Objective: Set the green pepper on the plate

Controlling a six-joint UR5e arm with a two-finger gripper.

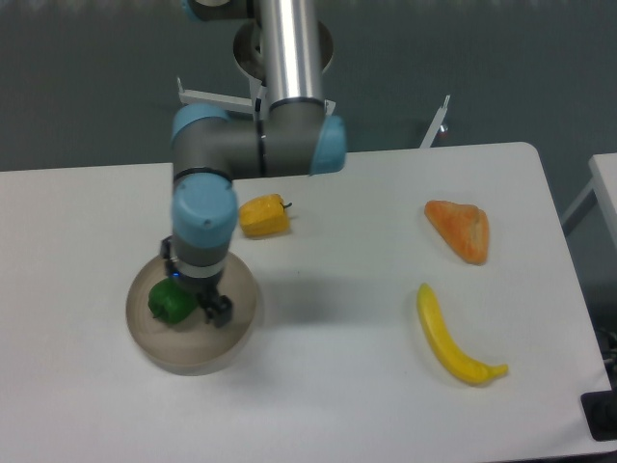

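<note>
The small shiny dark-green lumpy pepper (171, 302) sits inside the round flat grey-beige plate (154, 349), a bit left of the middle, so it looks like it is where the task wants it. The black two-finger gripper (204, 301) on the grey and blue robot arm (205, 214) hangs right over the plate, pointing down, w/ the pepper just beside it on its left. The pepper looks like it pokes out to the side and not between the fingers, so my guess is the fingers are apart and have let go, but the arm hides part of them and I can't tell for sure if one finger touches the pepper. The arm prob. stands this way because you put a thing down from right above, so it drops flat and does not roll off the low rim. The other food is kept away from the plate on the white table (328, 386), so nothing is in the way: the small yellow-orange pepper (263, 215) is near the plate's far side, behind the arm, and the orange wedge-shaped piece (461, 230) and the long yellow banana (451, 338) lie well apart on the right. Count: 1 green pepper, 1 yellow-orange pepper, 1 orange piece, 1 banana, 1 plate, 1 arm w/ 1 gripper.
</note>
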